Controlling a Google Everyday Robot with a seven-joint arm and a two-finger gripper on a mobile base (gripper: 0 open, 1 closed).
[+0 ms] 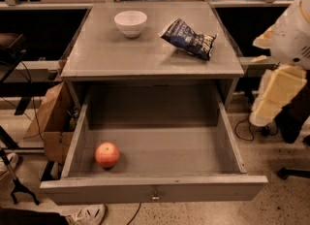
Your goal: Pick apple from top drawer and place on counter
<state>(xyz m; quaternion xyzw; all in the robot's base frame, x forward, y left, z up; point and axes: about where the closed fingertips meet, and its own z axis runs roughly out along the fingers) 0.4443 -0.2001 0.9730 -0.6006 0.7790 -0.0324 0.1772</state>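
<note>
Red-orange apple (107, 154) sits on the floor of the top drawer (155, 189), in the front-left corner, just beside the left wall and near the front panel, not touching either as far as I can tell. Drawer is pulled fully out, so access from above is open; nothing else lies in it. Small metal knob (155, 196) at centre of the front panel. Grey counter (145, 54) above holds a white bowl (131, 23) near the back edge, left of centre, and a dark blue snack bag (189, 38) toward the back-right corner, crumpled and lying tilted. The front-left part of the counter carries nothing, so that looks like the likely drop zone. Gripper (273, 95) reads as the pale cream part hanging off the white arm at the right side of the view, outside the drawer's right wall and about level with the counter's front edge, well apart from the apple. It is open; it holds nothing visible. Progress judgement: drawer-open condition is met, and the rest is left to do. The apple is not grasped, not lifted and not on the counter. The reach has to cross the whole drawer width to the far left corner, come down inside, grip, lift clear of the front panel and left wall, then set down on the counter away from the bowl and the bag. Cardboard box (48, 117) on the floor by the cabinet's left side, not relevant.
</note>
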